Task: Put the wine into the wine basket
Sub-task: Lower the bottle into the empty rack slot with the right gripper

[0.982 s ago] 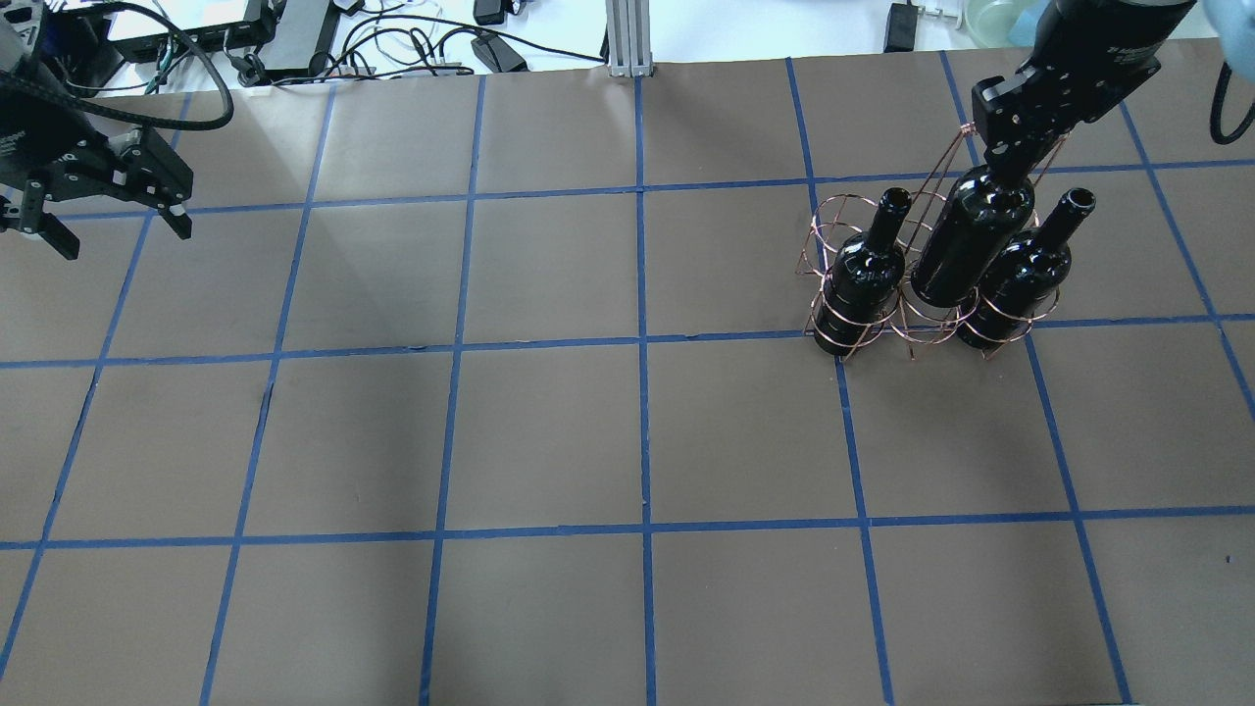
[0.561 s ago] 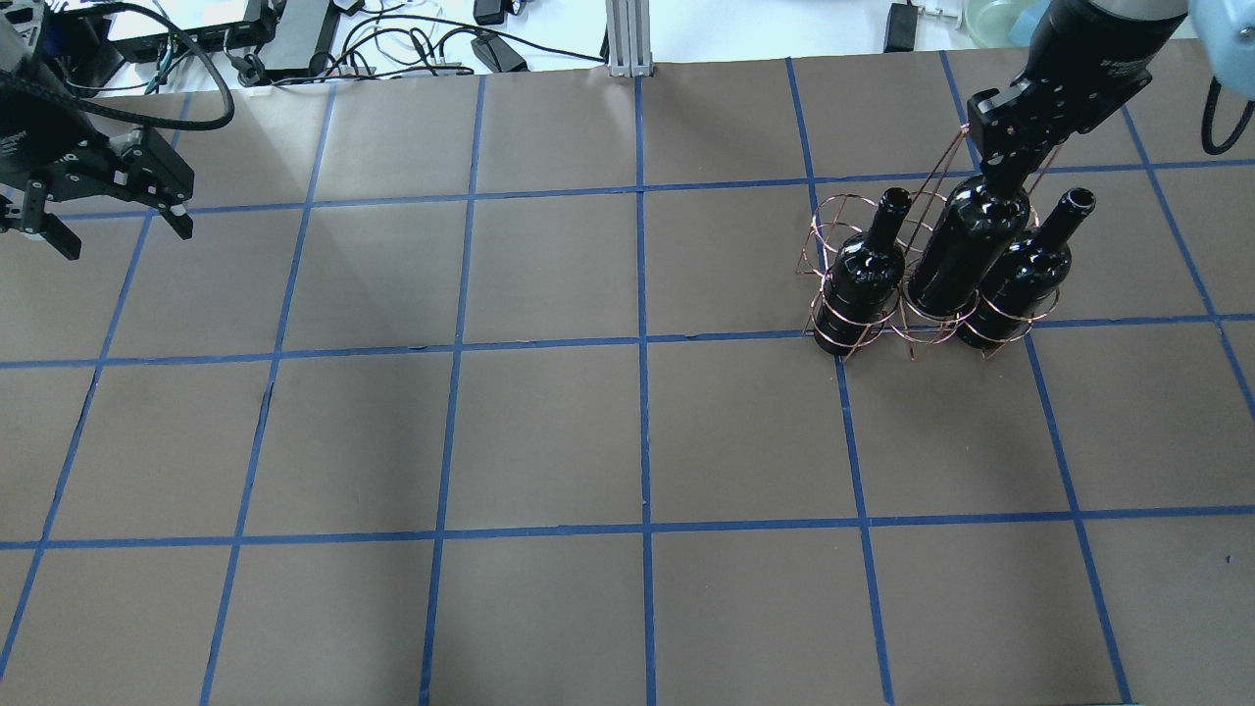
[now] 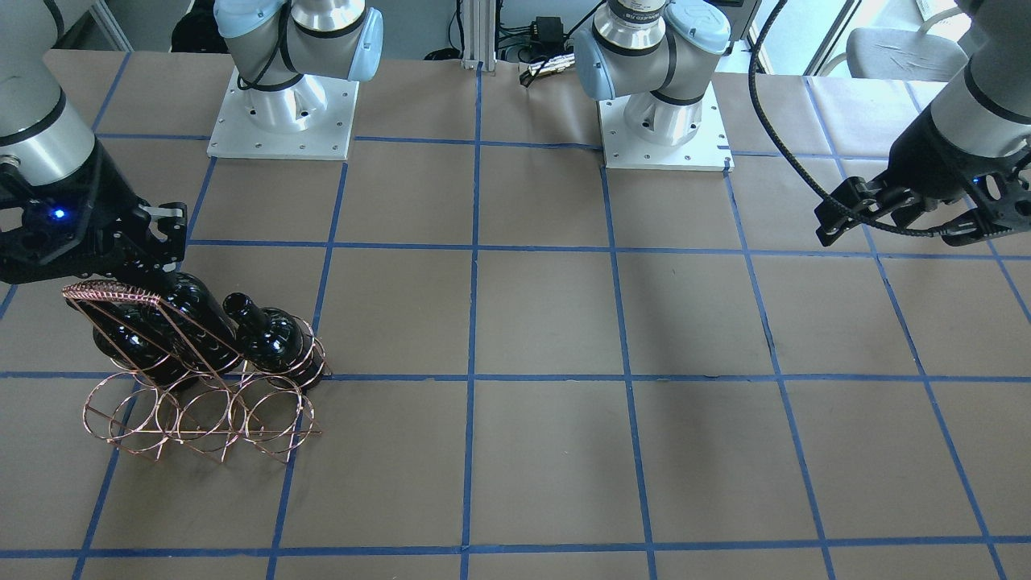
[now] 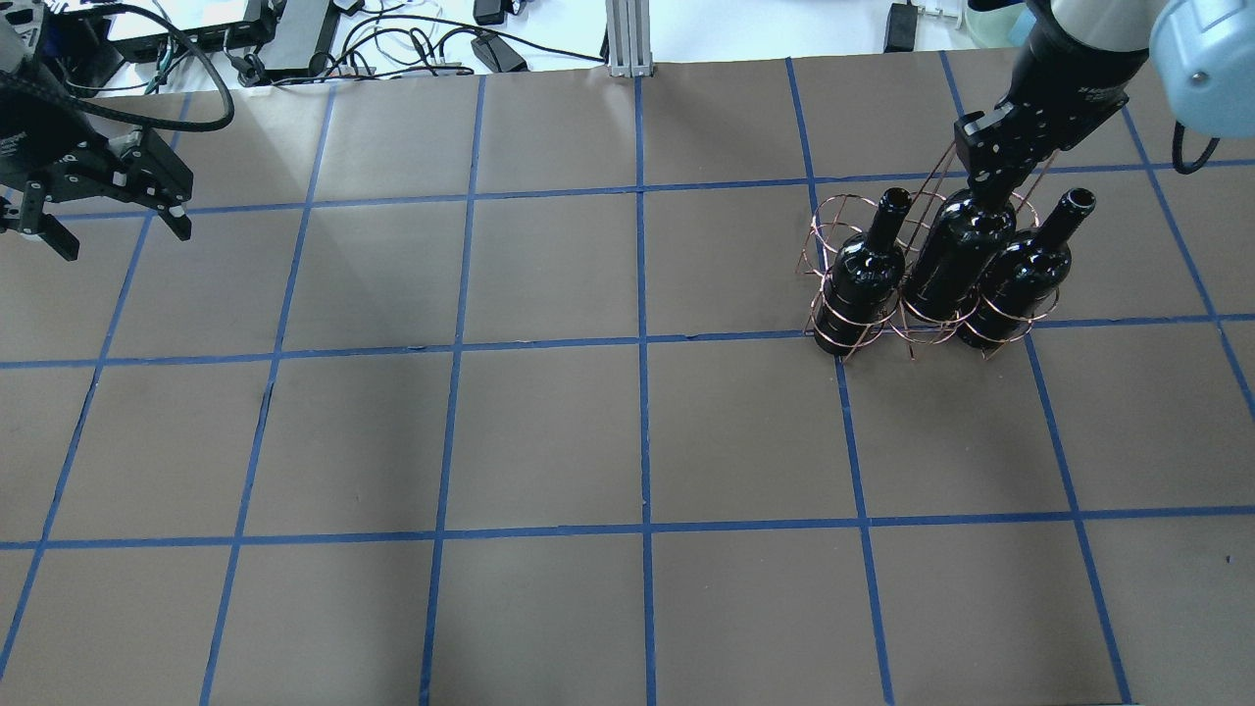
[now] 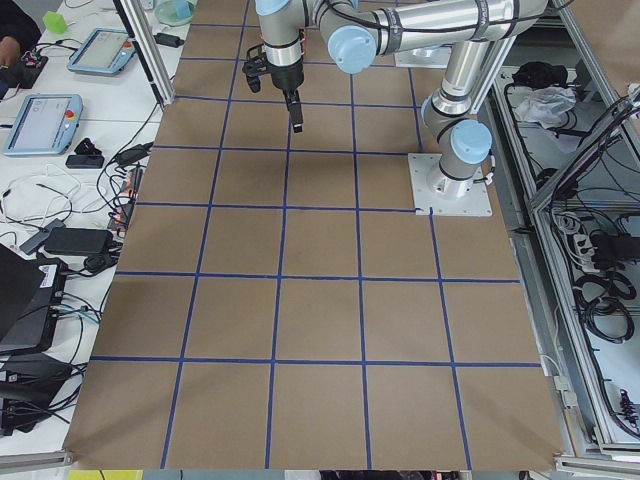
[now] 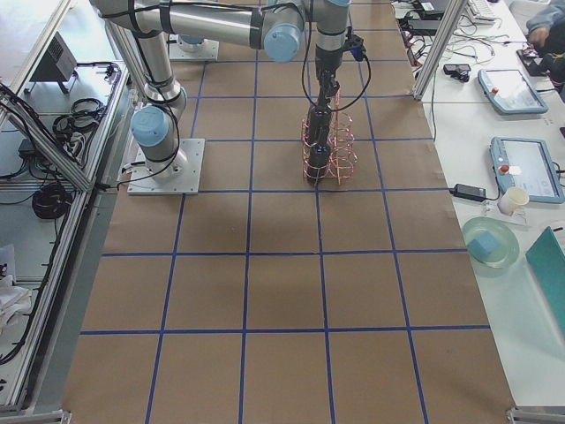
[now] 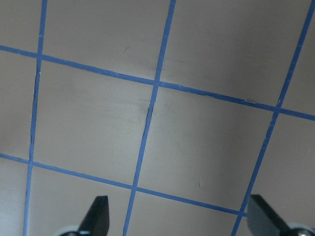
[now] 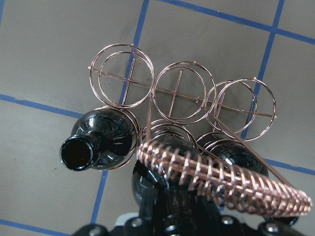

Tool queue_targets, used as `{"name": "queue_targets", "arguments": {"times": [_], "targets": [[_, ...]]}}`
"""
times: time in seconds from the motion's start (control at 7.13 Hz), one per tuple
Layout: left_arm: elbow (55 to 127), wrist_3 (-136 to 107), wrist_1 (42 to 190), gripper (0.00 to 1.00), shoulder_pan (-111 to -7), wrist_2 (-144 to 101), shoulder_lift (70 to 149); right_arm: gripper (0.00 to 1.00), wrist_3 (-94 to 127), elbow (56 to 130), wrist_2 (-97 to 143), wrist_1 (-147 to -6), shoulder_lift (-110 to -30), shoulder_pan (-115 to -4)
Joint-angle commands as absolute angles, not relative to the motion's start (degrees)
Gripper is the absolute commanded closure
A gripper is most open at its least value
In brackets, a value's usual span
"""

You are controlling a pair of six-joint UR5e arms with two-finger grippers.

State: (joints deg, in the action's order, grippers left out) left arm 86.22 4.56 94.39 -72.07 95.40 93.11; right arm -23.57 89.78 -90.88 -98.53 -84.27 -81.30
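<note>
The copper wire wine basket (image 4: 831,222) stands at the table's right side; it also shows in the front view (image 3: 201,417). Its robot-side row of rings holds three dark wine bottles. My right gripper (image 4: 990,169) is shut on the neck of the middle bottle (image 4: 953,263), which stands upright in the middle ring under the arched handle (image 3: 113,294). The other two bottles (image 4: 867,279) (image 4: 1018,279) stand either side of it. The right wrist view shows the wrapped handle (image 8: 221,181), an open bottle mouth (image 8: 78,153) and three empty far rings (image 8: 182,93). My left gripper (image 4: 118,230) is open and empty, far left.
Cables and electronics (image 4: 343,39) lie beyond the far table edge, beside an aluminium post (image 4: 627,39). The two arm bases (image 3: 282,113) (image 3: 664,121) stand at the robot side. Blue tape lines grid the brown table (image 4: 549,431).
My right gripper has moved down with the middle bottle, which has sunk deeper into the middle ring. The left arm has not moved.
</note>
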Motion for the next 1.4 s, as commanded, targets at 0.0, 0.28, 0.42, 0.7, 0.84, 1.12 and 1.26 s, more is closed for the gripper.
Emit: {"name": "queue_targets", "arguments": {"times": [0.0,0.28,0.42,0.7,0.84,1.12,1.26], "targets": [[86.22,5.09,94.39,0.00,-71.98,95.45,93.08,1.00,-24.16,90.87,-90.79,-99.49,-83.67,-81.30],[86.22,5.18,94.39,0.00,-71.81,95.53,93.16,1.00,-24.87,92.36,-90.79,-101.68,-82.97,-81.30],[86.22,5.10,94.22,0.00,-71.81,95.36,93.25,1.00,-24.87,93.33,-90.79,-102.99,-82.97,-81.30],[86.22,4.49,94.13,0.00,-71.89,95.01,93.25,1.00,-25.05,93.95,-90.79,-103.53,-82.79,-81.30],[86.22,4.48,94.13,0.00,-72.07,95.01,93.25,1.00,-25.57,94.65,-90.79,-104.32,-82.79,-81.30],[86.31,4.22,94.22,0.00,-72.25,95.18,93.34,1.00,-25.58,95.45,-90.88,-104.77,-82.79,-81.30],[86.57,3.96,94.39,0.00,-72.94,93.79,93.51,0.88,-25.49,95.36,-91.05,-104.68,-82.79,-81.30]]}}
